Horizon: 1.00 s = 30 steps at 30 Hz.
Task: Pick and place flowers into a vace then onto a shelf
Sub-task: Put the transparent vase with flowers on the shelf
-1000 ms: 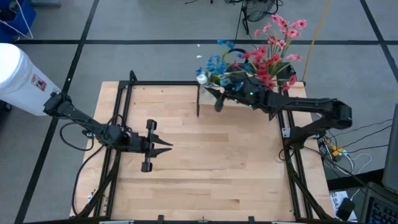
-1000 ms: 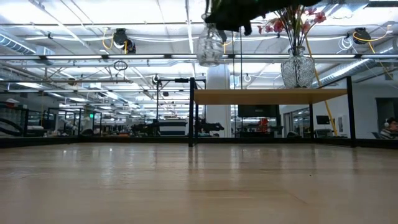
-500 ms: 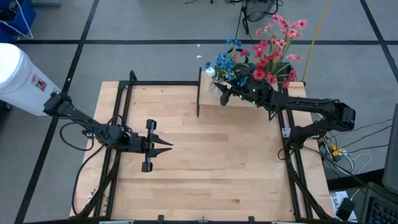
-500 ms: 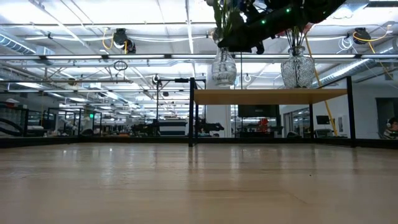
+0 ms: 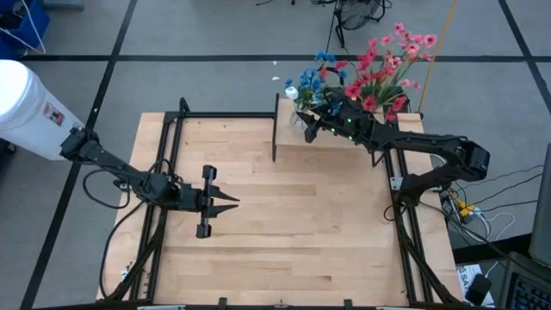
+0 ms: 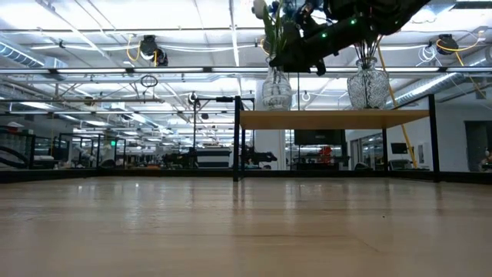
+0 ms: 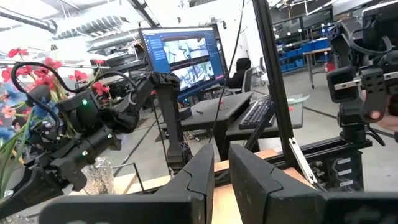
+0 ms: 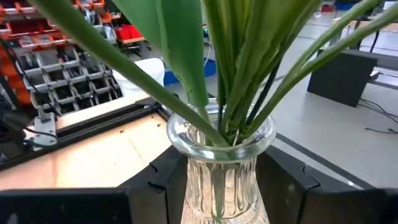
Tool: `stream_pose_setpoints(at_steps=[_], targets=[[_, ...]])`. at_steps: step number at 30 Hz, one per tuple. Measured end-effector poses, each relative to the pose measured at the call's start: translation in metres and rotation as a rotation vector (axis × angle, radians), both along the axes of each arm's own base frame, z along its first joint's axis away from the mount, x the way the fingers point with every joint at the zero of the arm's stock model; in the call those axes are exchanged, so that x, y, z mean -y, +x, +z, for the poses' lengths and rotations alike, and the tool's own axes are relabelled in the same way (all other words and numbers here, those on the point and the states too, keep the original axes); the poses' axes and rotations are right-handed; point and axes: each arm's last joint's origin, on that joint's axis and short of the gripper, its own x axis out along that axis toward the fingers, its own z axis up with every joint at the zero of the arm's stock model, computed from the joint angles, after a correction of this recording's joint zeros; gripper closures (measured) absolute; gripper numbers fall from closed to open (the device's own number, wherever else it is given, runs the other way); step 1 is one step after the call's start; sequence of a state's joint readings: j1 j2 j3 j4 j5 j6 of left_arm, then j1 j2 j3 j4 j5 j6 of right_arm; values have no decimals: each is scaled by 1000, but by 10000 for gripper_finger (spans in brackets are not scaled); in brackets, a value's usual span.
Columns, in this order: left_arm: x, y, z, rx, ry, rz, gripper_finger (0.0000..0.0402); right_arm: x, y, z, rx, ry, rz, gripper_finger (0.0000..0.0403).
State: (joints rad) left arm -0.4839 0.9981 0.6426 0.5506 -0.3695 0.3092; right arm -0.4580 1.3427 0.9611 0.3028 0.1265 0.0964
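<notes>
My right gripper [image 5: 310, 129] is shut on a ribbed clear glass vase [image 6: 277, 88] at the left end of the raised pale shelf [image 6: 330, 118]. The vase holds green stalks [image 8: 236, 68] with a blue bunch [image 5: 312, 79] and a white bud [image 5: 291, 90]. A second glass vase [image 6: 367, 86] with red-pink blossoms [image 5: 383, 69] stands on the shelf's right part. My left gripper [image 5: 231, 204] hovers over the table's left half, its fingers a narrow gap apart with nothing between them. My right gripper pinches the vase just below its flared rim [image 8: 221, 134], one dark finger [image 8: 171, 183] on each side of the ribbed neck. The fingers come in about level, from the table's right side. The vase stands upright, its base [image 6: 277, 106] at the shelf's top; whether it rests there I cannot tell.
A thin dark upright panel [image 5: 275, 129] closes the shelf's left end, close to the held vase. Black frame rails [image 5: 170, 164] run along the table's sides. A white cylinder [image 5: 26, 108] stands off the table's left. Bare wooden tabletop [image 5: 301, 224] lies between the arms.
My right gripper has carried the vase down and toward the table's far right, from above the shelf's left end down to the shelf's top. The vase has stayed upright. The move slowed in the last half second.
</notes>
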Motion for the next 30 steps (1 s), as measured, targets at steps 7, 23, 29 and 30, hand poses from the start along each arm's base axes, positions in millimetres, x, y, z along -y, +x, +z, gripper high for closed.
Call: stream_pose_setpoints(at_steps=[7, 23, 29, 30], targets=[[0, 0, 0, 0, -3, -1, 344, 6, 3, -5, 7, 15, -13, 255], [0, 0, 0, 0, -3, -1, 344, 11, 4, -9, 4, 28, -8, 255], [0, 0, 0, 0, -5, -1, 344, 11, 4, -9, 8, 39, -8, 240], [0, 0, 0, 0, -4, -1, 344, 11, 4, -9, 7, 38, -7, 238]])
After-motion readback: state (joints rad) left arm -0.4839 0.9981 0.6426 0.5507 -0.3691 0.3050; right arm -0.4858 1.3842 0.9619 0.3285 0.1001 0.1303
